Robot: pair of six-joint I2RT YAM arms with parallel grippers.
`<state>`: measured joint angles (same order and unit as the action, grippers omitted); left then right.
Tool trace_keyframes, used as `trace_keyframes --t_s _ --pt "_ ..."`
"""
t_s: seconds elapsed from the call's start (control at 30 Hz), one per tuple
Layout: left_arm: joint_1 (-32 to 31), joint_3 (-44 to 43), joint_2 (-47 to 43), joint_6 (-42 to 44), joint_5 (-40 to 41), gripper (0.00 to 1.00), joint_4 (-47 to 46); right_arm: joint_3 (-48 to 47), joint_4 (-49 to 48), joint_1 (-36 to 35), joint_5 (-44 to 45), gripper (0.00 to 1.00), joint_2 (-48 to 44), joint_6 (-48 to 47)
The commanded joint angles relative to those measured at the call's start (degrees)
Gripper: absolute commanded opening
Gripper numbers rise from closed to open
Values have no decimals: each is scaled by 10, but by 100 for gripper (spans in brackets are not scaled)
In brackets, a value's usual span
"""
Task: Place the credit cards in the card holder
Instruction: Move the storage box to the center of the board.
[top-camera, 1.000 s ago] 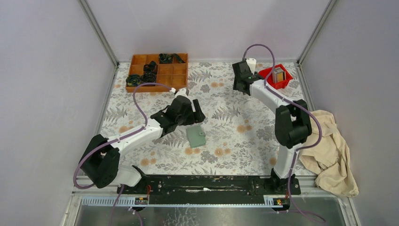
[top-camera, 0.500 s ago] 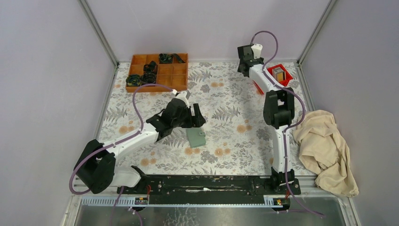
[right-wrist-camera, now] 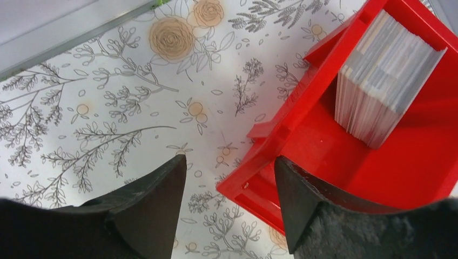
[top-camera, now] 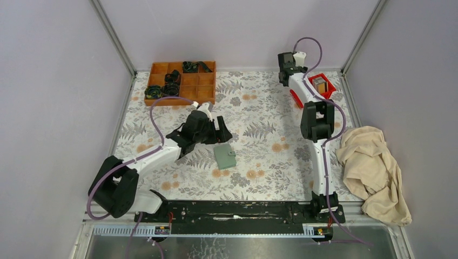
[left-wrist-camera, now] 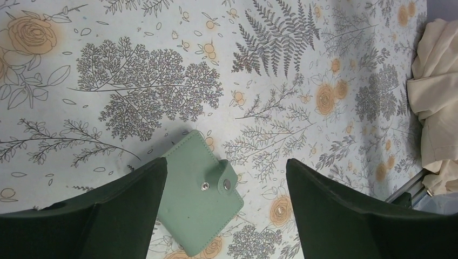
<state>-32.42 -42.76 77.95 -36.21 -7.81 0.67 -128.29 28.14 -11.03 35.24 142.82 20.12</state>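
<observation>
A crumpled beige cloth lies at the lower right of the overhead frame, on the edge of the floral table. Near the middle of that frame the sage-green card holder lies flat and closed, its snap strap unfastened. The jaws of the left arm hang over it, spread wide and grasping nothing. In the wrist view the holder sits at lower centre, one corner hidden behind the left-hand finger. Farther back, at upper right, the jaws of the right arm are also released and empty over a corner of the red bin. The credit cards stand on edge there as a stack. A brown wooden compartment tray sits at the upper left.
</observation>
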Motion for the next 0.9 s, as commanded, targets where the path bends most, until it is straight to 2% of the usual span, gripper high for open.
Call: trace_keyframes --t_s 0.0,0.33,0.43,0.63,0.87 --pt "11 -1 21 10 -30 88 -50 -56 4 11 18 68 20 -11" --pt "29 -14 58 9 -51 89 -60 -102 1 37 -9 64 70 -19" --pt "34 -11 63 7 -56 89 -65 -103 -1 38 -12 57 75 -24" --pt "40 -4 62 4 -59 89 -67 -92 6 37 -34 34 74 -25" --pt "43 8 42 0 -51 89 -62 -30 4 11 -32 32 36 -38"
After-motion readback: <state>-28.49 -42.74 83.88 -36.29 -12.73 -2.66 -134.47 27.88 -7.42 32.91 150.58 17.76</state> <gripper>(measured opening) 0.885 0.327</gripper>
